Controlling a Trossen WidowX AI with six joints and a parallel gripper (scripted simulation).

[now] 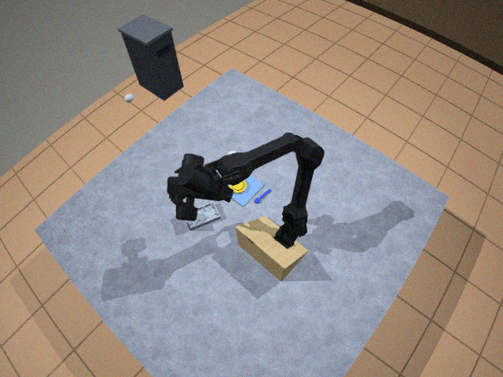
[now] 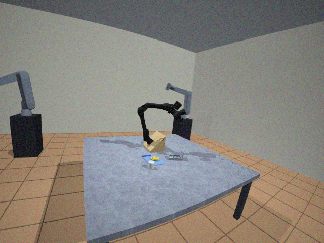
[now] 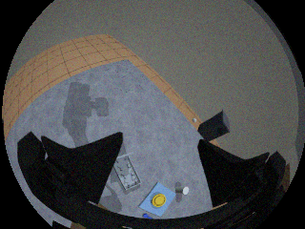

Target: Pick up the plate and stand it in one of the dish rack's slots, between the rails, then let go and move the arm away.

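The yellow plate point(image 1: 238, 186) point(image 2: 155, 158) point(image 3: 158, 200) lies flat on a light-blue square mat point(image 1: 251, 192) point(image 2: 158, 163) point(image 3: 164, 188). The grey dish rack point(image 1: 206, 222) point(image 2: 175, 159) point(image 3: 135, 186) stands on the table beside the mat. No plate shows in it; its separate slots are too small to make out. My gripper point(image 2: 181, 120) point(image 3: 162, 140) is open and empty, high above the table. In the wrist view plate and rack lie far below and beyond the fingers. In the top view the arm passes over part of the mat and hides part of the rack.
A blue spoon-like utensil point(image 1: 264, 195) point(image 2: 146, 155) point(image 3: 147, 216) lies beside the mat. A white cup point(image 1: 232, 152) point(image 2: 151, 165) point(image 3: 186, 191) stands on the mat's other side. The arm's base sits on a sloped wooden block point(image 1: 259, 251) point(image 2: 160, 144). A dark bin point(image 1: 152, 60) stands beyond the table.
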